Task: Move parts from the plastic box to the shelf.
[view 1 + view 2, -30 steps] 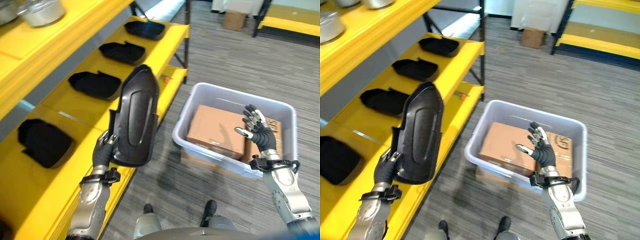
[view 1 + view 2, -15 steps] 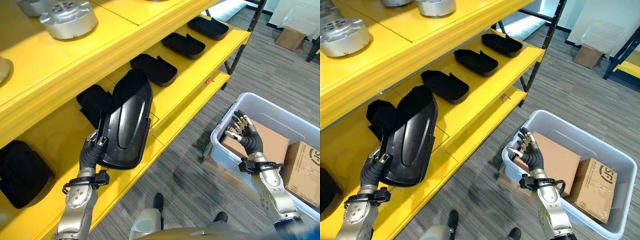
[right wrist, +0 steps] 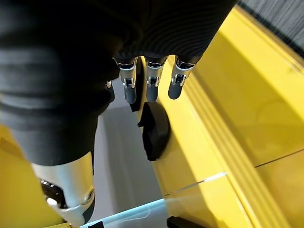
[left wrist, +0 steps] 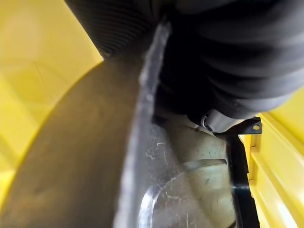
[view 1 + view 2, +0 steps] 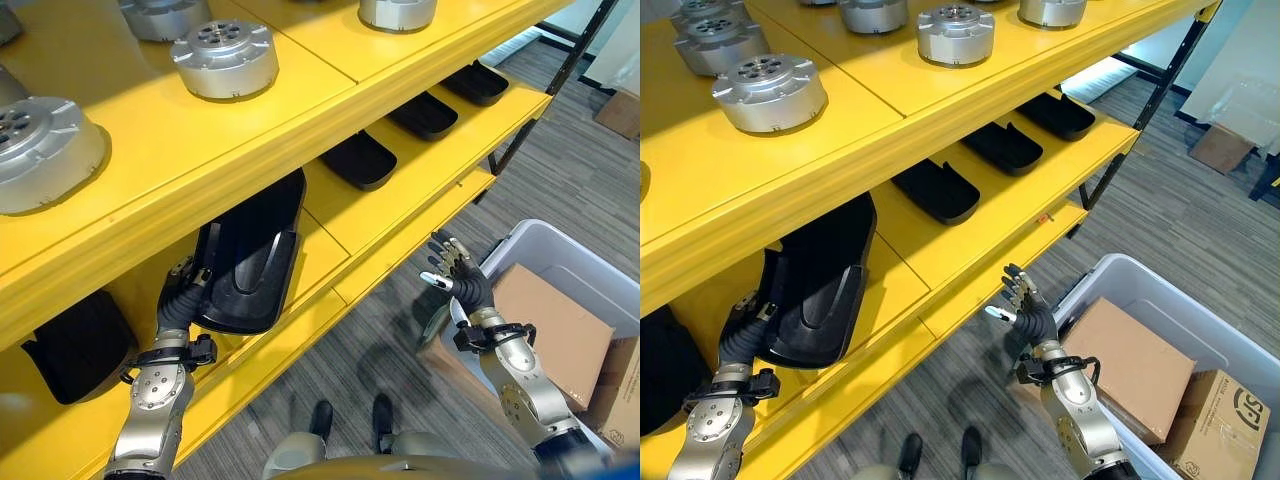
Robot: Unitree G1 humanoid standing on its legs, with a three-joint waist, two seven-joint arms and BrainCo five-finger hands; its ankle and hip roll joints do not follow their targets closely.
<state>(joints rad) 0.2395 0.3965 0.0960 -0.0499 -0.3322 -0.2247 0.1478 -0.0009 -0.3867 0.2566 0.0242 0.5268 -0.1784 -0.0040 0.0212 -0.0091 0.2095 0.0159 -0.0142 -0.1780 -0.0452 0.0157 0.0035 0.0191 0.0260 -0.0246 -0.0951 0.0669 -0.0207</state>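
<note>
While left hand (image 5: 180, 300) fingers grip it, black part (image 5: 250, 265) sits w/in yellow shelf (image 5: 360, 205).

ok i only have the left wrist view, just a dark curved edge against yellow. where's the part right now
Observer: The left hand holds the black part by its lower end, its top reaching in under the upper shelf board.
Operator: is it down on the shelf
Observer: I cannot tell; its lower end sits over the lower shelf, contact hidden.
Operator: right hand doing anything
Observer: The right hand is open and holds nothing, raised beside the plastic box.
Operator: anything next to the slot
Observer: Another black part lies on the shelf just left of it.
</note>
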